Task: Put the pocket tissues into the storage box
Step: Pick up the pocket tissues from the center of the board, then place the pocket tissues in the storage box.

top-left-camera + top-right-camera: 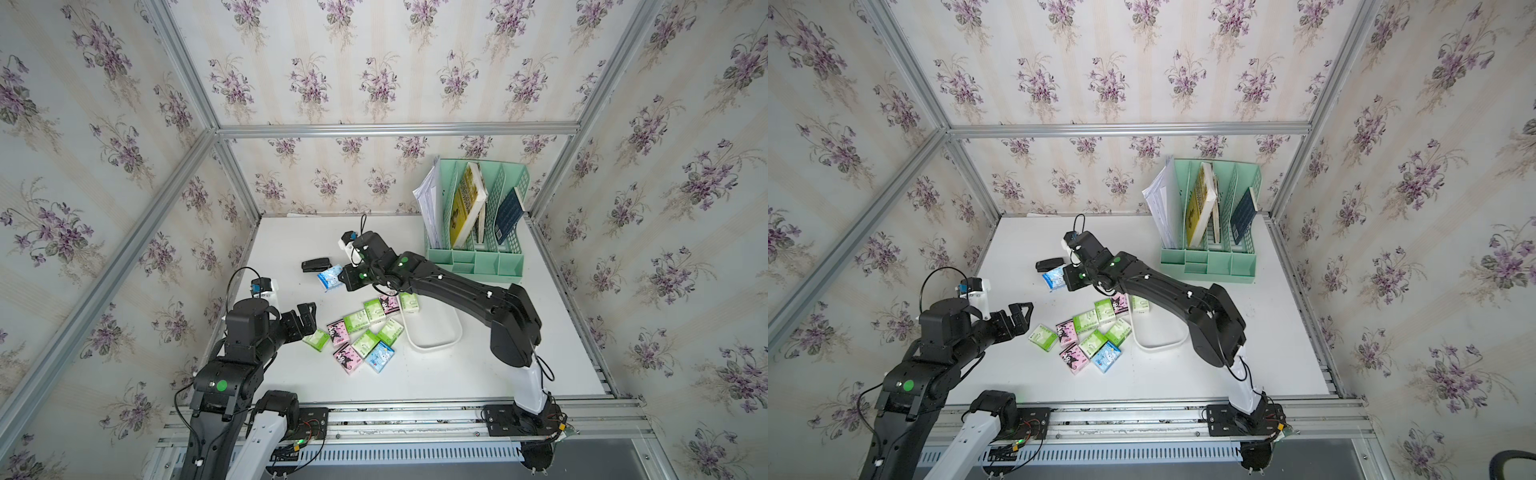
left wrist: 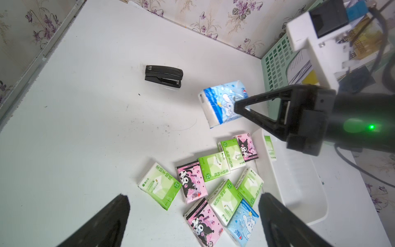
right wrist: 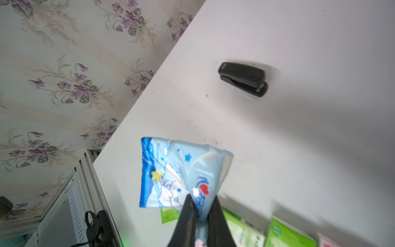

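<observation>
Looking like a robotics lab cell posing as a home study. Sitting boxed in by aluminium framing [image 1: 395, 129] carrying floral wallpaper panels [image 1: 374, 75], with robot arm bases [image 1: 515, 419] riding a slotted rail [image 1: 415, 424] along the white table [image 1: 436, 374]. Holding desk clutter: a mint green organizer [image 1: 478, 259] keeping books [image 1: 467, 203] and papers [image 1: 428, 199], a black stapler [image 1: 316, 264], pocket tissues [image 1: 365, 343].

Six light green tissue packs [image 2: 160, 188], three pink tissue packs [image 2: 191, 181], two blue tissue packs [image 2: 241, 222], one black stapler [image 2: 163, 76], one white storage box [image 2: 299, 188], one mint green desk organizer [image 1: 473, 264].
</observation>
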